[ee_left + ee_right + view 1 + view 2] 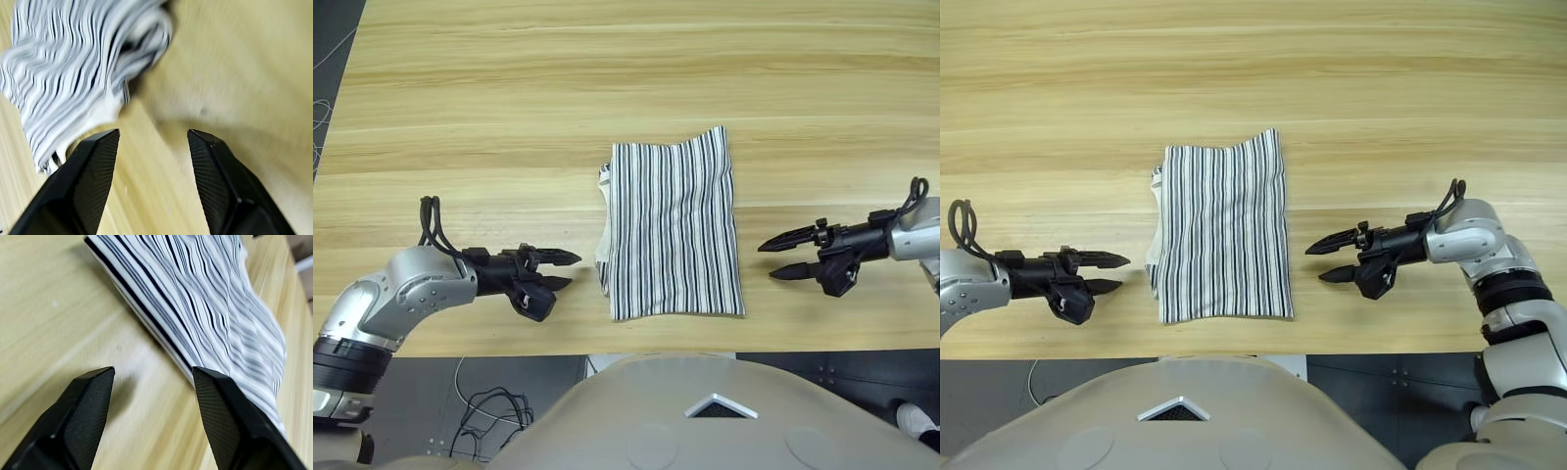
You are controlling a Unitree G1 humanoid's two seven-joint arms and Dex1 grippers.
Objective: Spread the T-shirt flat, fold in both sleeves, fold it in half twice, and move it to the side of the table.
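Looking at a black-and-white striped T-shirt folded down to a tall rectangle, lying flat in the middle of the wooden table, close to the near edge. Sitting smack in the centre, not off at either side. Can spot a few stacked layers and a bit of white trim peeking out along its left edge, plus a slightly wavy far edge with the far right corner jutting out a touch.

Got the left gripper low over the table just left of the shirt, pointing straight at it, both fingers spread apart and gripping nothing. Near the fabric but not touching. From the left wrist, can make out bare wood between the 2 black fingertips and the bunched, layered edge of the shirt just beyond.

Same deal on the other side: right gripper low on the right of the shirt, aimed at its right edge, fingers wide apart, holding nothing, with a gap of table before the fabric. From the right wrist, can see the clean folded edge running past the tips, apart from them.

Also a tangle of dark cables down on the floor past the table's near left edge.
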